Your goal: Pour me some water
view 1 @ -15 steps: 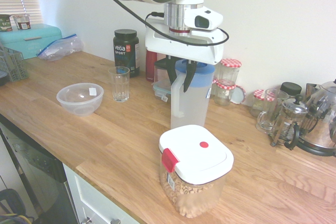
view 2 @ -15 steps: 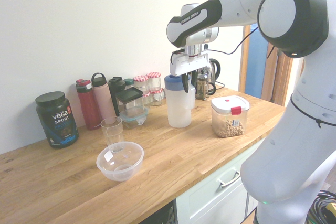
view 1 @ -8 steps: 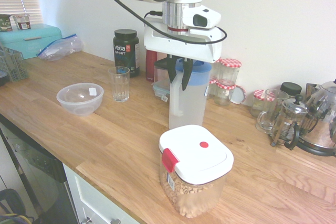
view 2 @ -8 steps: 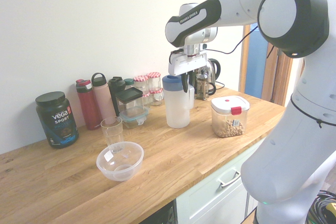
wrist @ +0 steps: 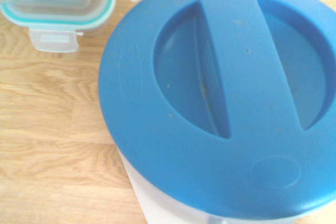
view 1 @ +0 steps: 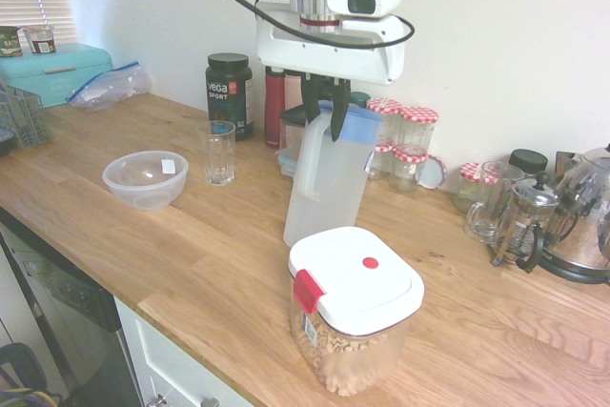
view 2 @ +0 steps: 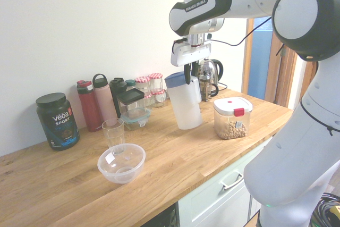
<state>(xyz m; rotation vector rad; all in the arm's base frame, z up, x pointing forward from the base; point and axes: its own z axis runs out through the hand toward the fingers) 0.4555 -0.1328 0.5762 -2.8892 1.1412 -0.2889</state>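
A tall frosted jug (view 1: 329,183) with a blue lid (view 1: 351,123) hangs tilted over the wooden counter (view 1: 219,254), its base swung out to one side and close to the wood. My gripper (view 1: 324,119) is shut on the top of its white handle, right beside the lid. From the other side the jug (view 2: 186,104) and gripper (view 2: 187,75) show the same lean. The water cannot be made out through the frosted wall. The blue lid (wrist: 220,98) fills the wrist view. An empty drinking glass (view 1: 217,152) stands apart toward the black tub.
A clear plastic bowl (view 1: 145,178) sits near the glass (view 2: 113,134). A white-lidded box with a red latch (view 1: 355,307) stands in front of the jug. Bottles, jars, a black tub (view 1: 229,92), a clear food box (wrist: 58,3) and kettles (view 1: 583,221) line the wall.
The gripper has shut on the jug's handle and risen. The jug, upright on the counter a second ago, now hangs tilted with its base swung sideways.
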